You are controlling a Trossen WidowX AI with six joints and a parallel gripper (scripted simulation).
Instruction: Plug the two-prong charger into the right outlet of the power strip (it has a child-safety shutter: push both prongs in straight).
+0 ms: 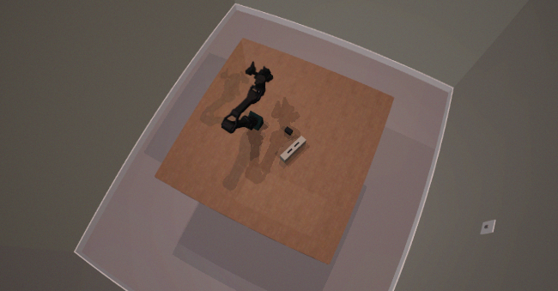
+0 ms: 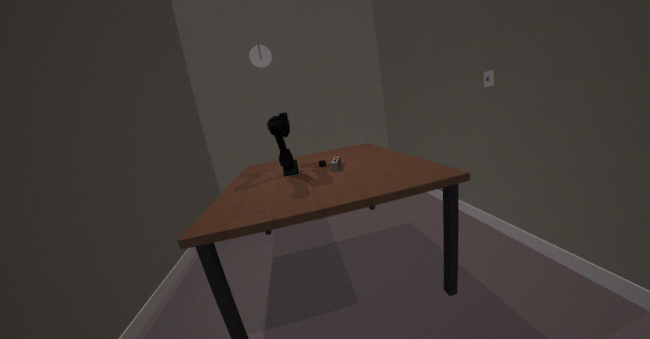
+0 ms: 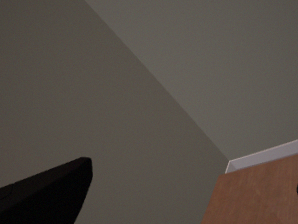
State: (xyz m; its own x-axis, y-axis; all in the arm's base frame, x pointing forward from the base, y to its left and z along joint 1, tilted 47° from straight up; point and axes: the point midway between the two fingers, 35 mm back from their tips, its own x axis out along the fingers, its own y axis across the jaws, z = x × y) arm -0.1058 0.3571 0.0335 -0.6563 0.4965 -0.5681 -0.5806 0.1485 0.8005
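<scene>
The charger, a small black block (image 1: 288, 130) (image 2: 322, 163), lies on the table beside the power strip; its prongs are too small to make out. The white power strip (image 1: 284, 155) (image 2: 334, 168) has two dark outlets along its top and lies at a slant in the top view. My gripper (image 1: 259, 67) (image 2: 282, 119) (image 3: 195, 175) is open and empty, raised high above the table on the arm's far side, away from the charger and strip. The wrist view shows one black finger at lower left and a sliver of the other at the right edge, with neither charger nor strip.
The wooden table (image 1: 335, 217) (image 2: 380, 188) (image 3: 250, 200) carries the arm's base (image 1: 256, 121) (image 2: 290, 168), which stands left of the charger in the top and exterior views. Shadows of the arm fall across the table top. Walls stand around the table, one with a clock (image 2: 260, 56).
</scene>
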